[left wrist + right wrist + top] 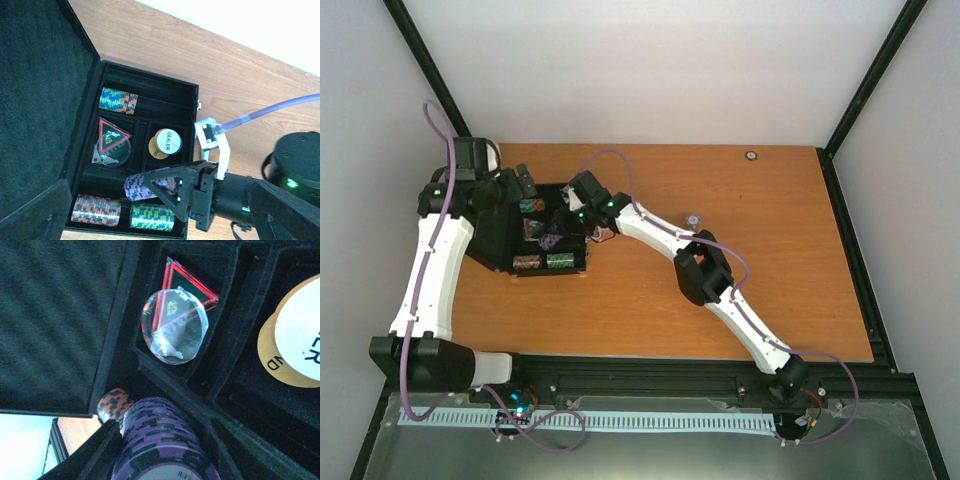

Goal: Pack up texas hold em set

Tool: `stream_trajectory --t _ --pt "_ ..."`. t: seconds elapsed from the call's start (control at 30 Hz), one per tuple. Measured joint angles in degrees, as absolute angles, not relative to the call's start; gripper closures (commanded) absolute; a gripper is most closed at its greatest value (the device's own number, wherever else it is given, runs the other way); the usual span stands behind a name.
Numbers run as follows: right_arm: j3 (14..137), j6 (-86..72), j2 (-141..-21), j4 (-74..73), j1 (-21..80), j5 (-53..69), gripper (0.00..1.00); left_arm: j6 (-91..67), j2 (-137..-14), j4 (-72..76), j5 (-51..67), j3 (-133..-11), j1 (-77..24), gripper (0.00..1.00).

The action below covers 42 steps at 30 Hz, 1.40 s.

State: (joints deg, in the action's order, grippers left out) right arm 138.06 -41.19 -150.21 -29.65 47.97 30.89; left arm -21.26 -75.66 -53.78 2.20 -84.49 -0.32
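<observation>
We judge the work to be in the chip-loading step: the case [150, 77] lies open on the left part of the bench [720, 300], its lid [40, 90] thrown back, and most of the set is already bedded in it. A blue-and-green stack [118, 100] lies in the far trough. The triangular token [112, 135] sits under a clear disc [111, 150] in one middle pocket, and the dealer discs [167, 142] sit in the pocket beside it. An orange stack [96, 210] and a green stack [151, 216] lie end to end in the near trough. The right claw [159, 189] is closed on the purple chip stack [160, 440], pinched lengthwise between its fingers and hanging just over the ridge above the near trough. We cannot tell whether the stack touches anything. The left claw [525, 180] is at the lid's far edge, and it stands wide open, not gripping the lid. The near trough looks nearly full, while the far one has room beside the blue-and-green stack, so the next move calls for lining the roll up with a free stretch of trough, lowering it level, and parting the fingers only once it is seated. Two small round pieces [694, 217] on the bare bench appear to be left to collect, and then the lid has to close.
</observation>
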Motion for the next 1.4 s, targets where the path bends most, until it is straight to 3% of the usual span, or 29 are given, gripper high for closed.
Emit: stream_trajectory --t 0.23,0.47,0.63,1.4 --pt "139.06 -42.85 -153.03 -26.28 49.5 30.28 0.91 -21.23 -73.84 -53.76 2.85 -83.59 -0.32 0.0" --pt "144.07 -42.76 -156.05 -23.88 51.99 29.39 0.41 -21.23 -73.8 -53.67 3.75 -82.26 -0.32 0.0" --pt "144.62 -41.19 -156.05 -24.38 52.64 29.32 0.26 -21.21 -73.8 -53.69 4.1 -82.13 -0.32 0.0" --pt "142.17 -30.09 -149.03 -35.57 52.31 20.6 0.24 -21.21 -73.8 -53.56 4.1 -78.22 -0.32 0.0"
